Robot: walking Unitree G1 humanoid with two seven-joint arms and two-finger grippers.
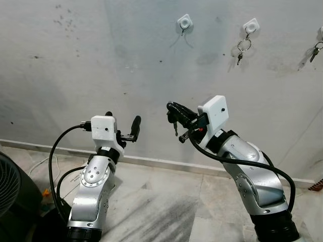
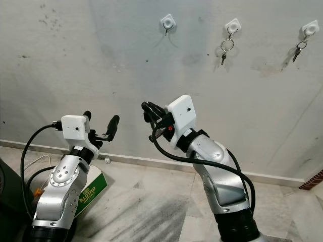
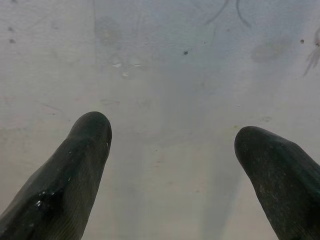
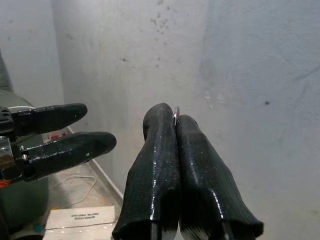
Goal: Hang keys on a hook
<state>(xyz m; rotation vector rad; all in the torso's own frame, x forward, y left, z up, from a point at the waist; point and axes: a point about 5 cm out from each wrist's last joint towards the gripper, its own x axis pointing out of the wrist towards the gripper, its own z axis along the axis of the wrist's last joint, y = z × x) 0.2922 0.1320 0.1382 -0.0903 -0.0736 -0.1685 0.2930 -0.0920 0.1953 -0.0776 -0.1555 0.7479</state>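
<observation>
Right gripper point(image 1: 173, 110) pinches keys point(image 1: 175, 126), dangling just beneath its fingertips.

Green and white carton point(image 2: 90, 190) on floor, at 7 o'clock in right eye view: printed word reads roughly "Alpino", uncertain. White label point(image 4: 82, 216) in right wrist view: print too small to read.

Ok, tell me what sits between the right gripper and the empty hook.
Nothing: only bare wall separates the right gripper, shut on the keys, from the empty hook above it, in both eye views.

Silver arms, black-fingered claws, cables.
</observation>
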